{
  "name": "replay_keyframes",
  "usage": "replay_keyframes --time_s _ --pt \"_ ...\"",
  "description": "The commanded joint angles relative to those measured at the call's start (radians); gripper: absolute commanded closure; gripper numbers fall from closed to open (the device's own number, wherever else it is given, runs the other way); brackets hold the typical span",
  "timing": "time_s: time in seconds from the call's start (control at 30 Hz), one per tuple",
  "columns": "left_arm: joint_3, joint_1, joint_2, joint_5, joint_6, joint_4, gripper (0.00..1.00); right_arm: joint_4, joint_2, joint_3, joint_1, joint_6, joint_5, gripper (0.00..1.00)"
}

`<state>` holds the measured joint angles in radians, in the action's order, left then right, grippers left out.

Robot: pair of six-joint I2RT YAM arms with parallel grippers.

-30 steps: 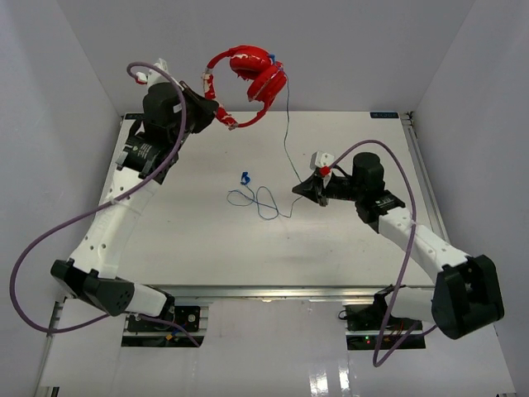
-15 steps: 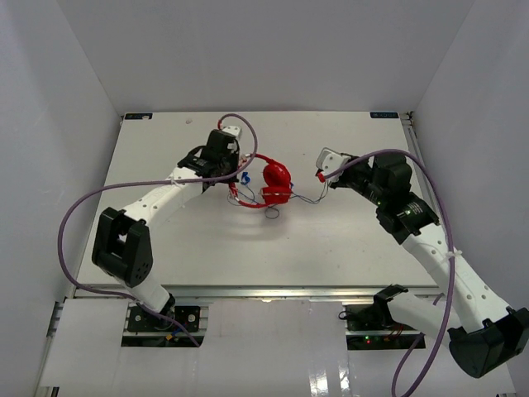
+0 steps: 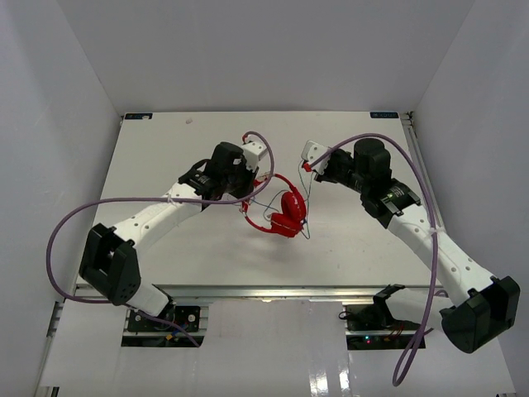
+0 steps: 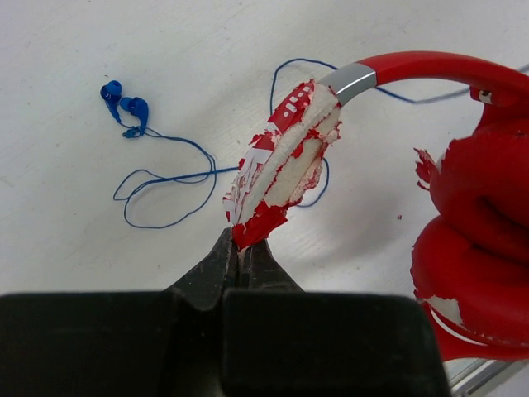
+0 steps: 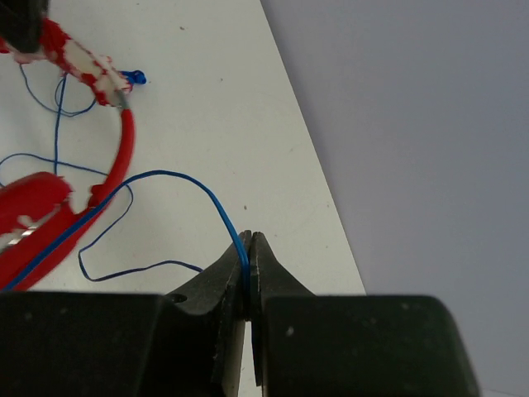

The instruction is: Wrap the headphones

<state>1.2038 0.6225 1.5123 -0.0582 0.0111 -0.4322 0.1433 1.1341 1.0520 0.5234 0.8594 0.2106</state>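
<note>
the left gripper (image 4: 244,248) is clenching the frayed red-and-white middle of the headband (image 4: 285,161), its jaws pinched tight on it. the right gripper (image 5: 250,248) is squeezing the thin blue cable (image 5: 173,175) between closed fingertips, with the cable arching out of the jaws and running back toward the cups. the headphones (image 3: 285,217) are sitting near the middle of the table (image 3: 157,136), between the two grippers, with the red cups (image 4: 479,207) folded together. from above i cannot tell whether they are resting on the surface or hanging just over it

loose cable is lying in loops on the tabletop beside the headband, and part of it is crossing the band close to the left gripper's fingers. the small blue earbuds are lying on the table apart from the headband, at the end of one loop. a thick purple robot cable (image 3: 51,256) is sweeping out past the table's left edge, and another (image 3: 376,137) is arching over the right arm

white walls (image 3: 66,66) are closing in the table on the left, far and right sides, and a metal rail (image 3: 264,291) is running along the near edge. in the right wrist view a table edge is showing just right of the fingers, with grey wall beyond. bare tabletop is showing along the far side and at the near left
</note>
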Motion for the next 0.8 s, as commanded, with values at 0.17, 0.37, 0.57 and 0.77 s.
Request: replay_keyframes --time_s 0.17,0.37,0.57,0.77 --pt "-0.046 0.072 -0.087 -0.168 0.026 0.107 1.00 -0.085 0.106 0.169 0.002 -0.174 -0.034 0.92" --pt "0.056 0.169 -0.012 -0.159 0.061 0.128 1.00 -0.210 0.099 0.096 0.007 -0.236 -0.186 0.92" --pt "0.041 0.193 -0.047 -0.180 0.123 0.189 1.00 -0.335 0.121 -0.013 0.007 -0.317 -0.452 0.92" --pt "-0.005 0.203 -0.139 -0.209 0.188 0.230 1.00 -0.357 0.142 -0.060 -0.027 -0.441 -0.481 0.92"
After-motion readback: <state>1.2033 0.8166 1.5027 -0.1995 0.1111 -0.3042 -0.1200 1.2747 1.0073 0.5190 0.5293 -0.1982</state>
